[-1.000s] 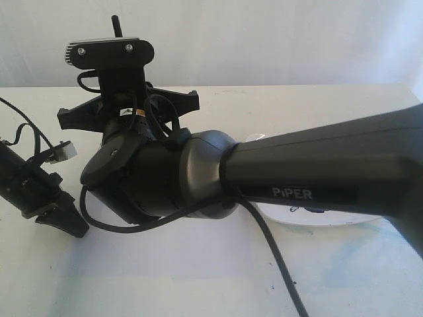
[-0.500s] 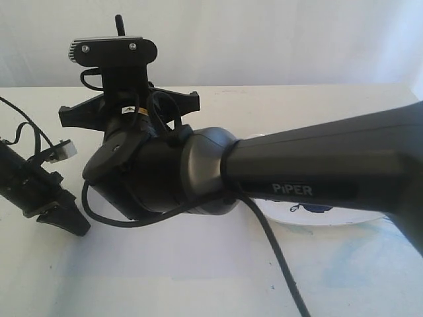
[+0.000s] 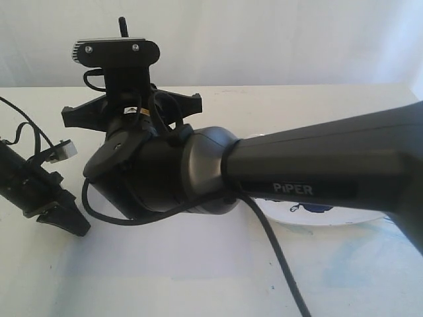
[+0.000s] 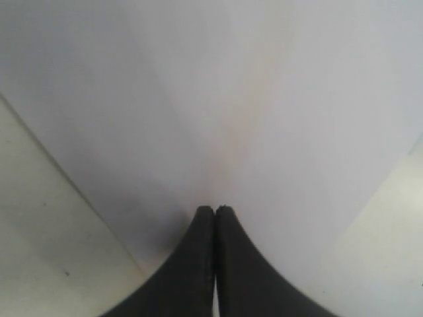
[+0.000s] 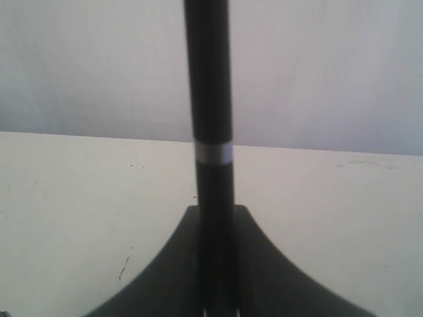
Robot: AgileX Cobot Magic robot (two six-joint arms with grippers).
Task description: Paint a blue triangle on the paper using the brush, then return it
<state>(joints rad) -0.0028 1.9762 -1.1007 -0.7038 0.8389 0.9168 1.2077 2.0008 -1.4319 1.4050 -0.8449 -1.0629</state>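
Right hand (image 5: 216, 214): closed on the brush (image 5: 213, 99), fingers pinching the black handle from both sides. The handle runs straight out ahead of the hand, with a silver band (image 5: 213, 152) just past the fingertips. The far end leaves the right wrist view, so the bristles can't be checked. The brush is held up off the desk (image 5: 73, 198), pointing toward the pale back wall (image 5: 330, 66), not in contact w/ any surface. In the exterior view the right arm (image 3: 317, 165) crosses most of the scene from the right side, marked "PIPER", w/ its wrist cam (image 3: 115, 51) on top at upper left. Left hand (image 4: 215, 210): fingers pressed together, tip to tip, nothing between them. It sits low at the left side of the desk (image 3: 297, 99), its tips over the paper (image 4: 231, 99) near one corner; can't tell whether they touch the sheet. The paper is a pale lilac-white sheet lying flat, cream desk showing on both sides of that corner. In the exterior view the paper (image 3: 198, 271) covers a left-centre patch of the desk, w/ faint pale-blue smears (image 3: 344, 264) on the bare desk at the right. A white plate (image 3: 330, 221) sits under the right arm, partly hidden by it, w/ a dark blue paint patch (image 3: 310, 209) on it. The arm blocks approx. the mid part of the paper.
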